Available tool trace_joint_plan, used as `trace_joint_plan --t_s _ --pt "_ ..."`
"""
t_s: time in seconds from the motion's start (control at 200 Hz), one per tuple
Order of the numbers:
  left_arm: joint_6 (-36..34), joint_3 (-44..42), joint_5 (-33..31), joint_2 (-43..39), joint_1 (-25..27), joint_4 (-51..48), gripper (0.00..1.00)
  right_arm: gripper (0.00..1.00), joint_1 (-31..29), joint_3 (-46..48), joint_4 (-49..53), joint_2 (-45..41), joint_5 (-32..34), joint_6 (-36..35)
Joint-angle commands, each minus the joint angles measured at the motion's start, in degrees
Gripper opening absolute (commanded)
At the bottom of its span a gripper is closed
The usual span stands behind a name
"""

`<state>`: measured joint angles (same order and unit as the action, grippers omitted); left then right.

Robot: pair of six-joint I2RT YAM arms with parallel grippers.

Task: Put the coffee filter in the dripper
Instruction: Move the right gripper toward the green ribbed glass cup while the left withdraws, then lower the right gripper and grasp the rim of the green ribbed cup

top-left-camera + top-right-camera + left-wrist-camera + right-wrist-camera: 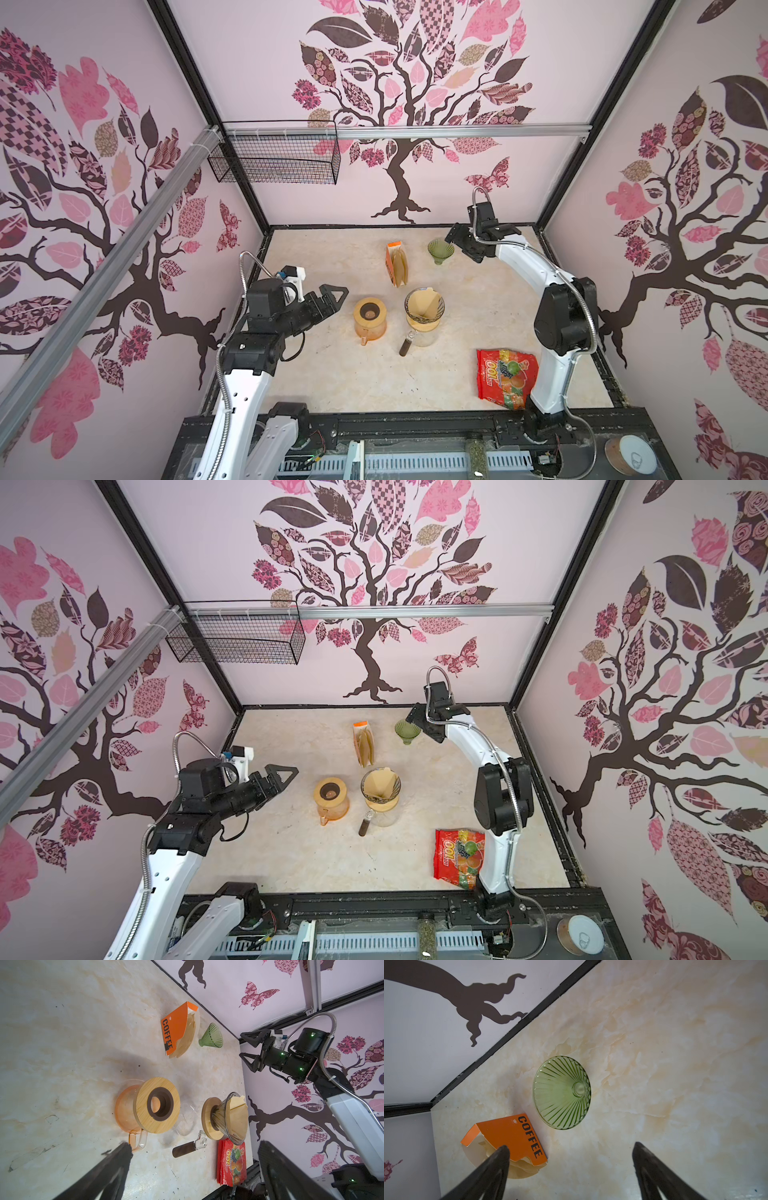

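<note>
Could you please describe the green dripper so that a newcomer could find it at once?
Look at the marble table, along its far edge by the back wall. Just right of the orange filter box stands the green dripper. It is the only green ribbed cone, and empty, while the clear dripper nearer the front holds a paper filter.

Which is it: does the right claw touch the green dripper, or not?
Apart. The right wrist view shows bare table between the right claw and the green dripper.
</note>
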<state>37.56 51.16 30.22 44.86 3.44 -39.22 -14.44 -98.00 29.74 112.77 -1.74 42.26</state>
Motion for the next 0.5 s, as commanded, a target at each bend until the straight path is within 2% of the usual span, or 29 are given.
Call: trace_joint_plan --t_s 0.0,0.185,0.495 --pt "0.47 -1.56 0.72 -0.18 0.18 1.37 0.98 0.88 0.06 -3.19 1.39 4.26 -1.73 -0.24" --pt "0.50 -1.60 0.82 0.12 0.06 1.20 0.98 0.75 0.08 -6.95 2.29 9.26 -3.70 0.55" --pt "0.76 -2.03 0.91 0.14 -0.85 0.68 0.98 0.48 0.11 -10.87 3.77 14.19 -5.56 2.65"
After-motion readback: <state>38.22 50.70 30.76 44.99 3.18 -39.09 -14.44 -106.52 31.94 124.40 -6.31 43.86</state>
